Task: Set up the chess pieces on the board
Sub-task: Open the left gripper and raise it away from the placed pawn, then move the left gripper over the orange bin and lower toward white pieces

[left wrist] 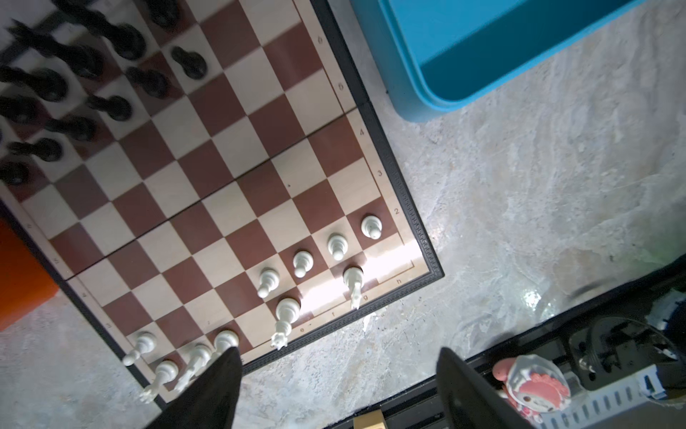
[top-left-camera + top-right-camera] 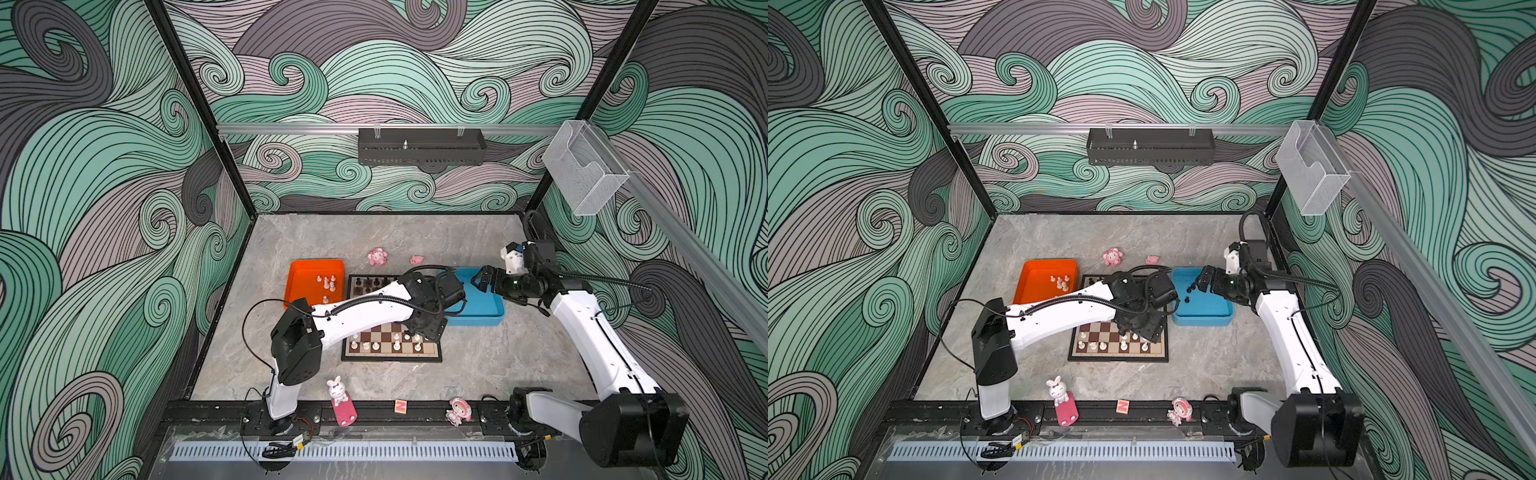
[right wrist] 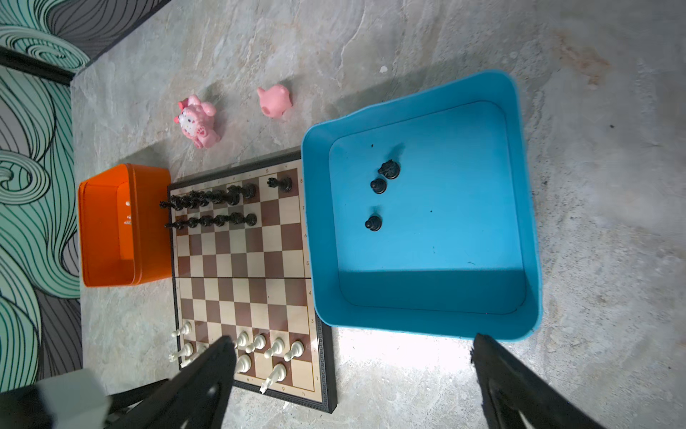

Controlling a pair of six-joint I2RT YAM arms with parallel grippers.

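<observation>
The left hand is hanging wide open, empty, over the board's white pieces. The right hand, equally agape and empty, is hovering above the blue tray, probably fetching a black pawn next.

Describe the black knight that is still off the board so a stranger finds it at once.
Look in the blue tray beside the board. Three black pieces stand on its floor, two close together. The knight is the larger of that pair, with a jagged head where the others have round knobs.
</observation>
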